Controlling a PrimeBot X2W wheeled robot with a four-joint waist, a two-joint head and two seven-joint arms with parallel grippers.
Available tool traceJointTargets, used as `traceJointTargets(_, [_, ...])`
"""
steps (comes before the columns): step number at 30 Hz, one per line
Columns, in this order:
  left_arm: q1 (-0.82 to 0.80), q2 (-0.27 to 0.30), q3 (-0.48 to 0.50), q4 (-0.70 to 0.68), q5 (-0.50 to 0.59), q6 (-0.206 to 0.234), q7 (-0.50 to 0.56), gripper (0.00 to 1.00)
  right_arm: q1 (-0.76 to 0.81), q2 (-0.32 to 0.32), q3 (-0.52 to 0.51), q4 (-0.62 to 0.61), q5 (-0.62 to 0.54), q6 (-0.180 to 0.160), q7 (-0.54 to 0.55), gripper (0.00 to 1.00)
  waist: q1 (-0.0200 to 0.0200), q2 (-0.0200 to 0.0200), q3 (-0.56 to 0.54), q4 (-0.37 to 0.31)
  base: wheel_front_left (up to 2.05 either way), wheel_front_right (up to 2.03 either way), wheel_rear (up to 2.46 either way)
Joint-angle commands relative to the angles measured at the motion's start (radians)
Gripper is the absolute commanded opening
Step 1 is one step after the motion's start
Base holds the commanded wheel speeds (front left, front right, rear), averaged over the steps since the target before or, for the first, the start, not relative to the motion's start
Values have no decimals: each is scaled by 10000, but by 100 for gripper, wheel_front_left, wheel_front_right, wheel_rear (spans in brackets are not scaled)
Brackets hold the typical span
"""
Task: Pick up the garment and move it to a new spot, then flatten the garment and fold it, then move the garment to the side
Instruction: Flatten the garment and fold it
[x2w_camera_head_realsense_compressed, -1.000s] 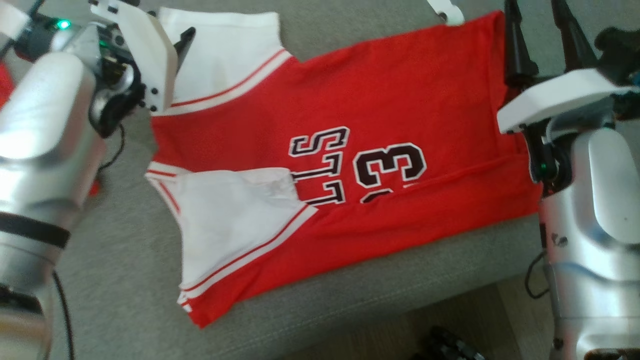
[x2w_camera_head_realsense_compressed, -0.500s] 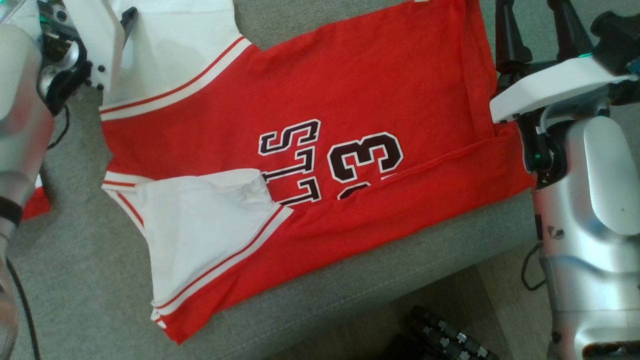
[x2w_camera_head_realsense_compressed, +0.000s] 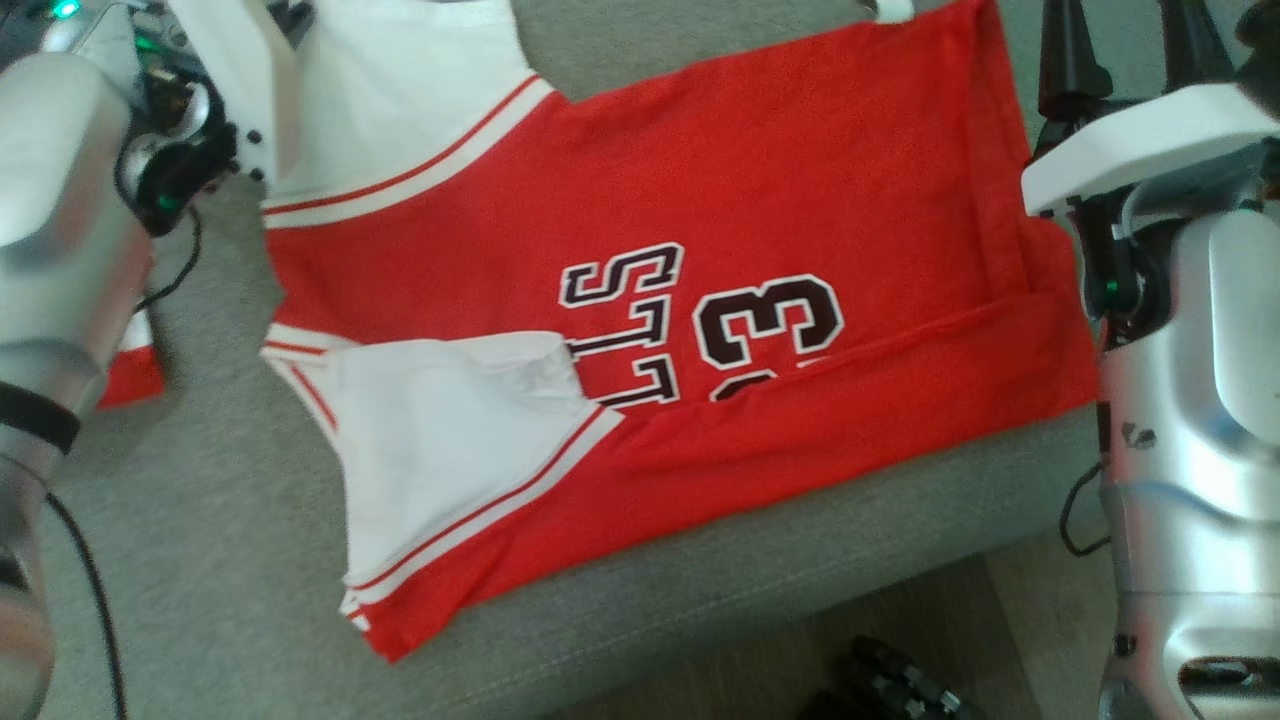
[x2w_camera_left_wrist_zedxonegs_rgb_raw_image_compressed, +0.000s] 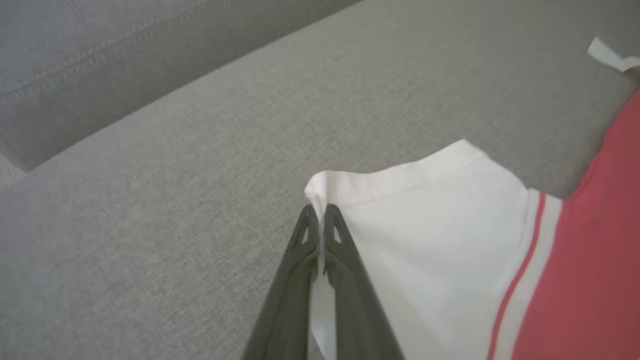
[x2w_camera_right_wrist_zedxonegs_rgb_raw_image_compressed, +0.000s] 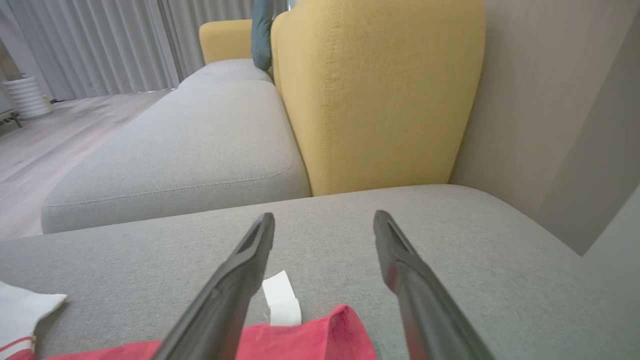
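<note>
Nearest, the gray sofa seat (x2w_camera_head_realsense_compressed: 220, 560) is showing its front seam, with wood floor (x2w_camera_head_realsense_compressed: 1010, 620) below it. The red jersey (x2w_camera_head_realsense_compressed: 760, 200) is lying flat on this seat, its length running left to right. Its near long edge is lying folded up over the body, covering the lower part of the black-and-white lettering (x2w_camera_head_realsense_compressed: 700, 320). The near white sleeve (x2w_camera_head_realsense_compressed: 440, 440) is lying turned in on the red cloth, a little crumpled at its inner end.

Farther back on the left, the far white sleeve (x2w_camera_left_wrist_zedxonegs_rgb_raw_image_compressed: 425, 240) is spreading out on the seat. The left gripper (x2w_camera_left_wrist_zedxonegs_rgb_raw_image_compressed: 316, 212) is pinching this sleeve's outer corner, its two dark fingers pressed together with white cloth running between them. By the left forearm, a scrap of other red cloth (x2w_camera_head_realsense_compressed: 130, 375) is peeking out.

On the right, the right gripper (x2w_camera_right_wrist_zedxonegs_rgb_raw_image_compressed: 325, 217) is standing with its fingers wide apart and holding nothing, over the jersey's far hem corner; whether it is touching the cloth I cannot tell. A white tag (x2w_camera_right_wrist_zedxonegs_rgb_raw_image_compressed: 281, 299) is sticking out from that hem between the fingers.

Beyond it, a yellow backrest (x2w_camera_right_wrist_zedxonegs_rgb_raw_image_compressed: 380, 90) is standing upright, and gray curtains (x2w_camera_right_wrist_zedxonegs_rgb_raw_image_compressed: 100, 40) are hanging farthest back.
</note>
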Motion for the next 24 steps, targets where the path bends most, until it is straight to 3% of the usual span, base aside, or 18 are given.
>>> traceJointTargets(1, [-354, 194, 294, -320, -43, 14, -255, 0, -279, -30, 68, -237, -102, 65, 49, 100, 0, 0, -199, 267, 0, 0, 0])
traceJointTargets(10, [142, -298, 201, -1122, -329, 14, -2046, 0, -729, -666, -301, 1241, -679, 65, 633, 100, 0, 0, -675, 1543, 0, 0, 0])
traceJointTargets(20, [509, -459, 4, -2331, -379, 126, -2155, 0, -1362, -1896, -652, 4004, -1487, 65, 1524, 100, 0, 0, -412, 2361, 0, 0, 0])
traceJointTargets(24, [475, -362, -47, -2591, -292, 246, -2106, 0, -1651, -2022, -1196, 4634, -2186, 65, 1590, 100, 0, 0, -287, 2415, 0, 0, 0])
